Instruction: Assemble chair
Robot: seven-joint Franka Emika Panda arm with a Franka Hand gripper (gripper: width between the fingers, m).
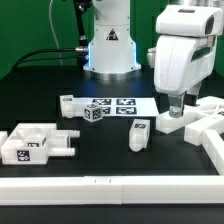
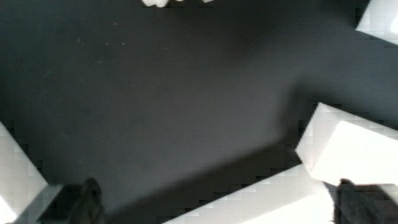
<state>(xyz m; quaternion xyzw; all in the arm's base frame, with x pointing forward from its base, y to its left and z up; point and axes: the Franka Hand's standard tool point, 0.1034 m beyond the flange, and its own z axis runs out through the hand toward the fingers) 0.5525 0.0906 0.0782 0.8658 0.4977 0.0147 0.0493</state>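
Observation:
The chair's white parts lie loose on the black table. A wide slab (image 1: 32,146) lies at the exterior view's left, with a small peg piece (image 1: 68,103) and a tagged cube-like piece (image 1: 95,112) behind it. A short block (image 1: 138,135) stands in the middle. My gripper (image 1: 175,104) hangs at the right, just above a white part (image 1: 178,123) that joins more white bars (image 1: 208,118). In the wrist view the gripper (image 2: 217,205) is open. Its fingers (image 2: 71,203) stand wide apart over dark table, and the white part (image 2: 347,150) reaches to the other finger.
The marker board (image 1: 120,104) lies flat in front of the robot base (image 1: 108,45). White border rails run along the front (image 1: 110,186) and the right side (image 1: 212,152). Black cables trail at the back left (image 1: 40,52).

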